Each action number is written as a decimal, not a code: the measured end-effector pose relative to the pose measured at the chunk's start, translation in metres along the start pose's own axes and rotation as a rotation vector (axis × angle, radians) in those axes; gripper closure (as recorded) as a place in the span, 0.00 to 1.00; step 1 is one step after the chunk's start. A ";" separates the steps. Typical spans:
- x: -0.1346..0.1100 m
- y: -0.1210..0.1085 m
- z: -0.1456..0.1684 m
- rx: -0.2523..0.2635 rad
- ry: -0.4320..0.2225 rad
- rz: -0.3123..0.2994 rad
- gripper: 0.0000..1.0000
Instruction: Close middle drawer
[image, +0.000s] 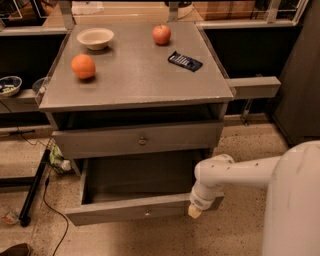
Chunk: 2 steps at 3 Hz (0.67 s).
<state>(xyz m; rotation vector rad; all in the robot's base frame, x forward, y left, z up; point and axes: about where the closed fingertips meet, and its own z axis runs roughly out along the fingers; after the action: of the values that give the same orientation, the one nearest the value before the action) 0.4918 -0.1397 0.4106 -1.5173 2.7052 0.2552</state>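
1. Speckled floor (245, 145) in a dim room; 1 grey cabinet (135, 85) stands at centre.
2. On its top: 1 bowl (95, 37) far left, 1 orange (83, 66) left, 1 apple (161, 34) far, 1 dark packet (184, 61) right.
3. Drawers seen: 2. The middle drawer (110, 213) is pulled out towards the near side, below the taller drawer (100, 142).
4. The gripper (194, 211) is at the right end of the open front; whether it is parted or closed cannot be told.
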 end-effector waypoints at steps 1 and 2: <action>0.001 0.000 0.001 -0.003 0.001 0.001 1.00; -0.007 -0.006 0.002 0.000 -0.008 0.005 1.00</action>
<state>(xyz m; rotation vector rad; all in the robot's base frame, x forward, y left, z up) 0.5006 -0.1369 0.4083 -1.5061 2.7035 0.2604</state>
